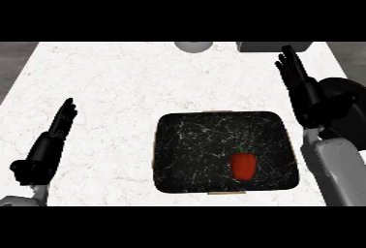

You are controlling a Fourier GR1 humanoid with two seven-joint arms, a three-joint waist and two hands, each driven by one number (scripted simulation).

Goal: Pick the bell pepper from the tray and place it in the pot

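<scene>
A red bell pepper (244, 165) with a green stem lies in the right half of a black speckled tray (193, 145) at the counter's front centre. My right hand (298, 85) is raised above the tray's far right corner, fingers straight and open, holding nothing. Behind and under that hand a dark round pot (348, 104) shows at the right edge, partly hidden by the arm. My left hand (53, 133) rests open at the left, well away from the tray.
A grey round object (193, 46) and a grey box-like object (271, 46) sit at the counter's far edge. The white marbled counter (114, 87) stretches wide to the left of the tray.
</scene>
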